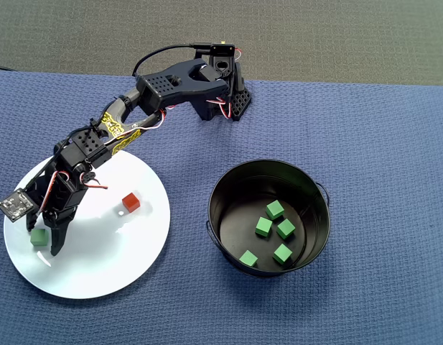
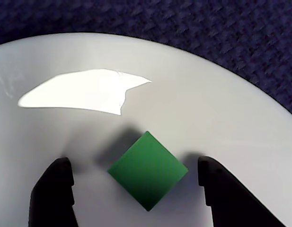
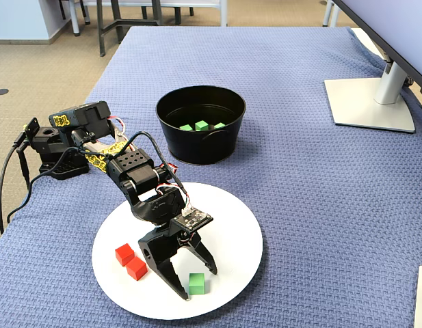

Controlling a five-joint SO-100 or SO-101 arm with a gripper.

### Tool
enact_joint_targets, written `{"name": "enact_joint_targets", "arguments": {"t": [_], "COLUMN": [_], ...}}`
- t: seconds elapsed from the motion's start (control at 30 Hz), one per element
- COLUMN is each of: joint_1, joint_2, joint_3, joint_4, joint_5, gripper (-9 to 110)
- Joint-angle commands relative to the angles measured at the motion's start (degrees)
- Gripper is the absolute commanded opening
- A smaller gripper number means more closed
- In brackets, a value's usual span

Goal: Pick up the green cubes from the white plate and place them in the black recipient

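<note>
One green cube (image 1: 39, 236) (image 3: 196, 283) lies on the white plate (image 1: 99, 259) (image 3: 231, 225) near its rim. My gripper (image 1: 43, 241) (image 3: 195, 280) hangs low over it, open, with one black finger on each side. In the wrist view the cube (image 2: 148, 170) sits cornerwise between the fingertips (image 2: 58, 184), nearer the right one, and the gripper (image 2: 132, 163) touches nothing. The black recipient (image 1: 215, 215) (image 3: 197, 147) stands right of the plate in the overhead view and holds several green cubes (image 1: 275, 210) (image 3: 201, 126).
Two red cubes (image 3: 124, 254) (image 3: 136, 268) lie on the plate beside the gripper; the overhead view shows only one red cube (image 1: 131, 203). The arm's base (image 1: 221, 93) stands at the cloth's far edge. A monitor stand (image 3: 371, 102) occupies the fixed view's right side.
</note>
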Motion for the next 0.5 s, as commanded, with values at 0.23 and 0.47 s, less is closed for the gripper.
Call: {"name": "enact_joint_targets", "arguments": {"t": [0.23,0.47], "joint_1": [-0.9,-1.1], "joint_2": [-0.6,-0.9], "joint_3": [-5.9,-6.2], "joint_4": [-2.7,-1.7], "joint_5": [0.4,1.1], "gripper": [27,23]}}
